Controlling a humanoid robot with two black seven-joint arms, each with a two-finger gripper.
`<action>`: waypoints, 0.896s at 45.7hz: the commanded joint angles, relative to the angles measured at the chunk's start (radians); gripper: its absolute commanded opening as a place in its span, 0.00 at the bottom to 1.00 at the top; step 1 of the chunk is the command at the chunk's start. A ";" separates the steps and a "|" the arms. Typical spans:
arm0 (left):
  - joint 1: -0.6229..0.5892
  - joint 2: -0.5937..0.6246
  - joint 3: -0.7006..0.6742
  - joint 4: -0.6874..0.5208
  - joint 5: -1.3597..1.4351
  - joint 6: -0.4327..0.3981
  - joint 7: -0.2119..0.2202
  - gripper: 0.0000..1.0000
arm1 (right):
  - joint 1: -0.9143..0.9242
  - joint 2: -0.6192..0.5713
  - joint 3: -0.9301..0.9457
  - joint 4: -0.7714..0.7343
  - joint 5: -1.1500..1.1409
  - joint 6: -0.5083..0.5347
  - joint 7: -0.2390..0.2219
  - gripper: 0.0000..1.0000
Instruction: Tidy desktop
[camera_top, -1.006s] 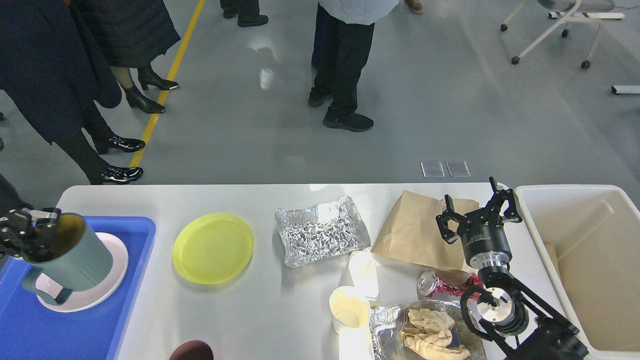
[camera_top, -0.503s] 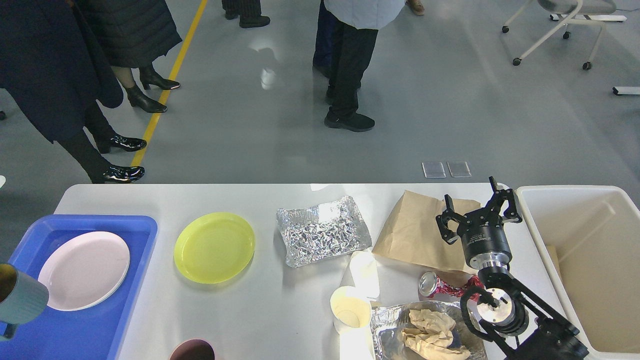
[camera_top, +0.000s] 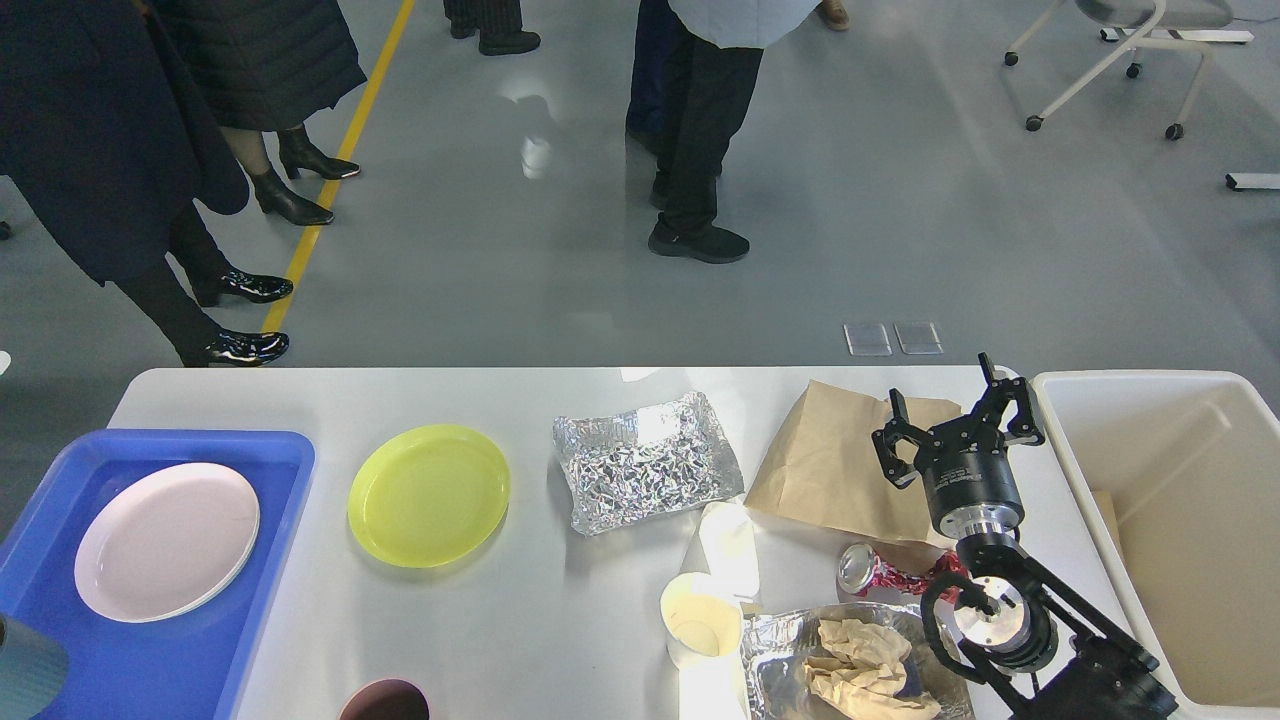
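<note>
Hovering with fingers spread and empty, the right gripper could snag the paper bag beneath it, dragging the can nearby off the desktop.

The right arm is seen entering from the lower right corner, its jointed links rising to a silver wrist collar and black cylindrical body. The right end effector is held raised and pointed away from the viewer, its two fingers spread apart with nothing between them. No left arm is visible.
</note>
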 joint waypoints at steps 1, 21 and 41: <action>0.035 -0.006 -0.004 0.050 -0.003 0.008 -0.009 0.04 | 0.000 0.000 0.000 0.000 0.000 0.000 0.000 1.00; 0.141 -0.053 -0.079 0.142 -0.001 0.010 -0.023 0.04 | 0.000 0.000 0.000 0.000 0.000 0.000 0.000 1.00; 0.153 -0.053 -0.082 0.143 -0.012 0.036 -0.017 0.26 | 0.000 0.000 0.000 0.000 0.000 0.000 0.000 1.00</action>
